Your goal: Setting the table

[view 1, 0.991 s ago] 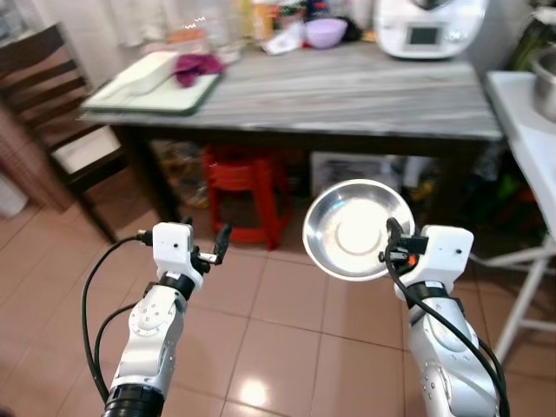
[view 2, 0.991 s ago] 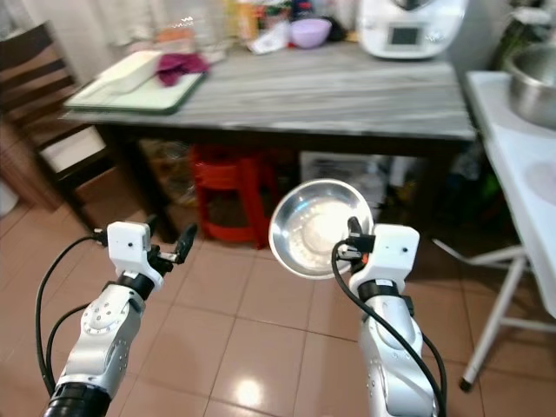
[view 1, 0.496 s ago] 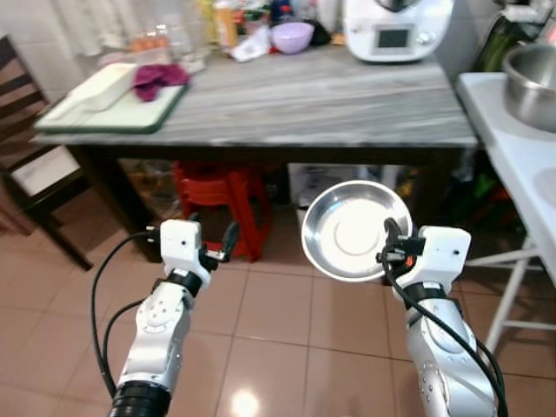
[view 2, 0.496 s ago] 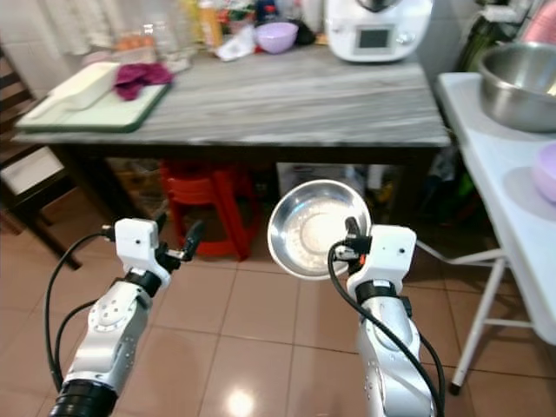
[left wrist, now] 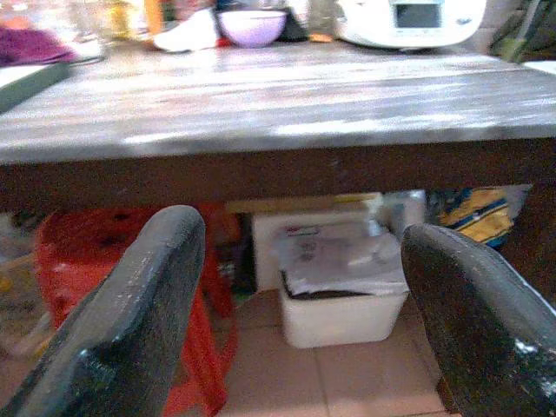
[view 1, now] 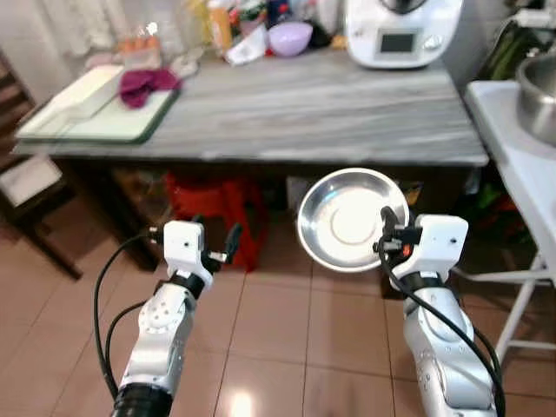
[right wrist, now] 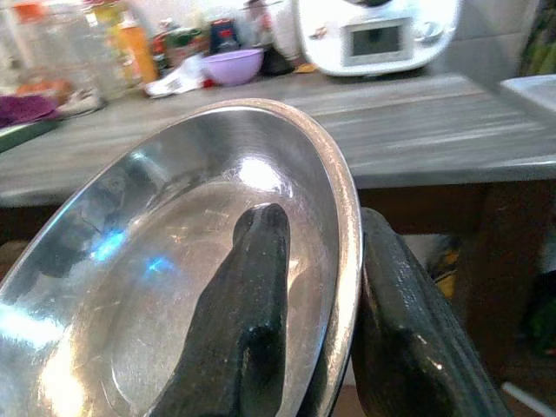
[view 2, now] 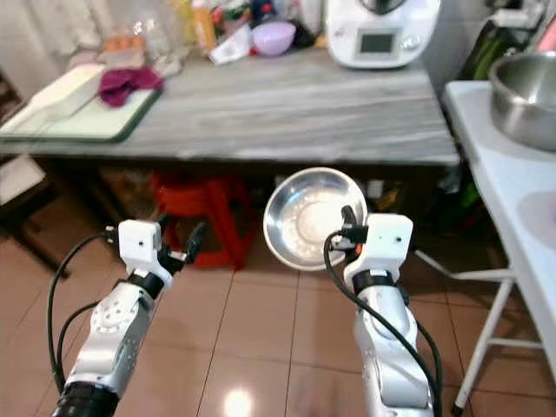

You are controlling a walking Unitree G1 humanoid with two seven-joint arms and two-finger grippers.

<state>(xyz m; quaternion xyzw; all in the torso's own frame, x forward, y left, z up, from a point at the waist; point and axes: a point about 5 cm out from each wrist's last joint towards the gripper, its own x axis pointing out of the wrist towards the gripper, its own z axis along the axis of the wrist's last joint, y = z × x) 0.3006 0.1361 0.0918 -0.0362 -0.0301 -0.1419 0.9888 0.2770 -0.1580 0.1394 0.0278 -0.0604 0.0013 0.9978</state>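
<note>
Left eye view: the right gripper (view 1: 387, 233) is clamped on the right rim of a steel plate (view 1: 347, 219), held tilted with its hollow facing the camera, in front of the desk (view 1: 287, 104) edge and above the tiled floor (view 1: 278, 321). The left gripper (view 1: 228, 243) hangs at the same height, well to the left of the plate, fingers parted and holding nothing. Beyond the jaws, on the desk's far side, stand a purple bowl (view 1: 289, 37) and a white appliance (view 1: 401, 30), its top cut off. Far left lies a tray (view 1: 95, 117) with a purple cloth (view 1: 146, 82). A red stool (view 1: 213, 204) sits under the desk, partly hidden.

Right eye view: a large steel bowl (view 2: 526, 91) stands on a white side table (view 2: 512, 187) to the right, both cut off at the frame.

Left wrist view: the two fingers (left wrist: 139, 321) are spread wide, with nothing between them. Past them are the desk edge, the red stool and a white box (left wrist: 339, 291) beneath it; the items on the desk are blurred.

Right wrist view: one finger (right wrist: 248, 330) lies inside the plate, the other behind its rim, pinching it. The plate's lower left is cut off. Bottles (right wrist: 130, 48) beyond are hard to make out.
</note>
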